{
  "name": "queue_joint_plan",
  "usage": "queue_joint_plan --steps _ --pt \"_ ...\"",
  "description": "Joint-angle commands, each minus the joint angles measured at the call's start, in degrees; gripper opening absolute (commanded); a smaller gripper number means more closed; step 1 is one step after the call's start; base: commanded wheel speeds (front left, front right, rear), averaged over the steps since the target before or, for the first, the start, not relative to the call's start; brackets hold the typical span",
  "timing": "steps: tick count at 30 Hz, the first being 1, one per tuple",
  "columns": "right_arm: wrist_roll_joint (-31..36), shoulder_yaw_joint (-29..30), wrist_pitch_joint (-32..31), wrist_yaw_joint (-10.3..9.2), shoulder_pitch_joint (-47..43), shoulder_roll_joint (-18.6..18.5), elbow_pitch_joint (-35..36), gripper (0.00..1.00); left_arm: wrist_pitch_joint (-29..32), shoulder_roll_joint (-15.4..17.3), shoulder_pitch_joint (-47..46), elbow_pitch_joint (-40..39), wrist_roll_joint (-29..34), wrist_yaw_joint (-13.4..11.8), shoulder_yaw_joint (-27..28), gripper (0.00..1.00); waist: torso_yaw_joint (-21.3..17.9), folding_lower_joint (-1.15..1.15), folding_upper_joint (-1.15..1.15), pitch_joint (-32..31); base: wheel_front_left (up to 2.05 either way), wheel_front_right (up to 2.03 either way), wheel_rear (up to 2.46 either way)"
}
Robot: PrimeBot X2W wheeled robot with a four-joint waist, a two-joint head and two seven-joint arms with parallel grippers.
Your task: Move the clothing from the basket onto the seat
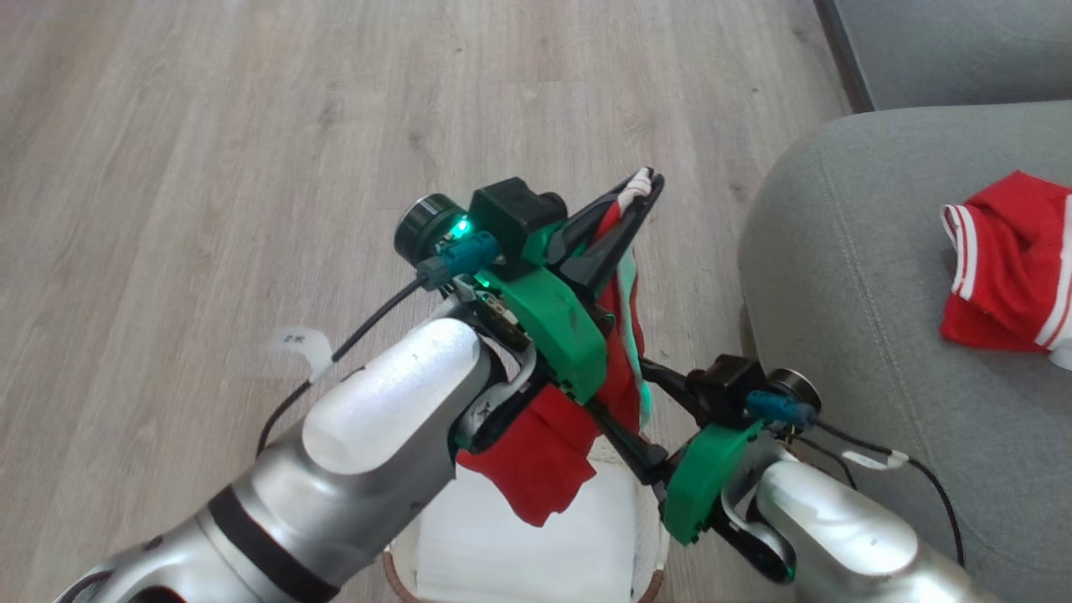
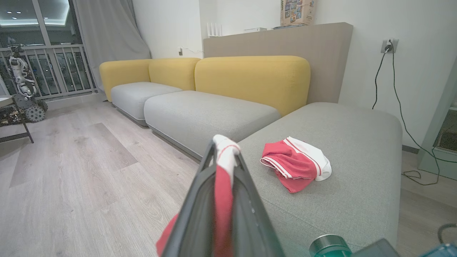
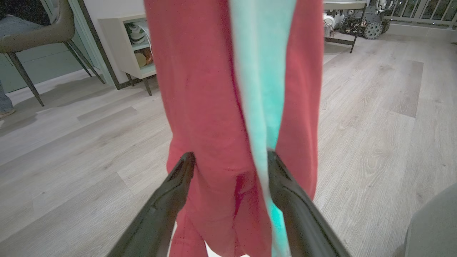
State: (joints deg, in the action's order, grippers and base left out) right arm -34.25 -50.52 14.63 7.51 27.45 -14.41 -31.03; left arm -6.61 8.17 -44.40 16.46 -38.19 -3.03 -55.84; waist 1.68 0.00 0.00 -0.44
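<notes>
Between the fingertips of the left gripper, which are pressed together: the white trim band of a red garment, pinched at its top edge. The fabric hangs limp below those fingers. It is bright red, with one long white stripe running down it (the stripe reads teal in the right wrist view). Its lower folds dangle over the basket, brown rim and white lining visible beneath. Right gripper: fingers spread wide, one on either side of the hanging cloth, lower down; contact with the cloth cannot be told. Past the left fingertips, to their right: the seat, grey-green with a stitched seam. A second garment lies crumpled on it, well apart from both grippers, red with white stripes and a white panel. Pale wood floor to the fingers' left.
</notes>
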Motion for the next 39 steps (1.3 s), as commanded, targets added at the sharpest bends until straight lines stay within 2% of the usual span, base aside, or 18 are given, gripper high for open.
queue_joint_plan --steps 1,9,17,18,20,24,28,33,39 --pt "-0.56 -0.10 0.37 -0.02 1.74 0.67 0.89 1.00 -0.01 0.18 -4.13 -1.93 -0.35 0.08 2.00 0.00 0.23 0.00 0.00 0.00 0.00 0.00 0.00" --pt "-3.63 -3.43 0.37 -0.02 4.42 2.75 -6.85 1.00 0.15 -0.99 -4.30 -2.62 -0.75 0.51 1.00 0.00 2.38 0.00 0.00 -0.08 0.00 0.00 0.00" --pt "-5.52 -3.31 0.37 -0.02 4.47 4.00 -9.58 1.00 0.33 -0.84 -3.96 -2.94 -1.07 0.42 0.53 0.00 3.56 0.00 0.00 -0.37 0.00 0.00 0.00" --pt "-5.65 -3.30 0.37 -0.02 4.41 4.02 -9.61 0.93 0.35 -0.77 -3.92 -2.99 -1.11 0.36 0.52 0.00 3.58 0.00 0.00 -0.41 0.00 0.00 0.00" --pt "-6.11 -3.79 0.37 -0.02 4.21 3.97 -9.76 0.00 0.30 -0.62 -3.77 -3.03 -1.22 0.24 0.54 0.00 3.55 0.00 0.00 -0.53 0.00 0.00 0.00" --pt "-6.99 -3.57 0.37 -0.02 4.21 3.38 -9.22 0.00 -0.12 -0.14 -2.88 -2.92 -1.69 -0.27 0.91 0.00 3.08 0.00 0.00 -0.73 0.00 0.00 0.00" --pt "-7.15 -0.91 0.37 -0.02 3.65 2.26 -7.75 0.00 -0.44 0.86 -1.48 -2.76 -2.11 -0.85 1.13 0.00 2.38 0.00 0.00 -0.70 0.00 0.00 0.00" --pt "-7.07 5.99 0.37 -0.02 1.81 0.85 -4.97 0.00 -0.78 2.60 0.63 -2.93 -2.55 -2.21 1.68 0.00 1.34 0.00 0.00 -0.34 0.00 0.00 0.00" --pt "-3.93 15.05 0.37 -0.02 -0.65 -0.56 1.01 0.00 -0.82 4.37 4.50 -2.80 -3.33 -3.17 1.11 0.00 -0.08 0.00 0.00 0.24 0.00 0.00 0.00"
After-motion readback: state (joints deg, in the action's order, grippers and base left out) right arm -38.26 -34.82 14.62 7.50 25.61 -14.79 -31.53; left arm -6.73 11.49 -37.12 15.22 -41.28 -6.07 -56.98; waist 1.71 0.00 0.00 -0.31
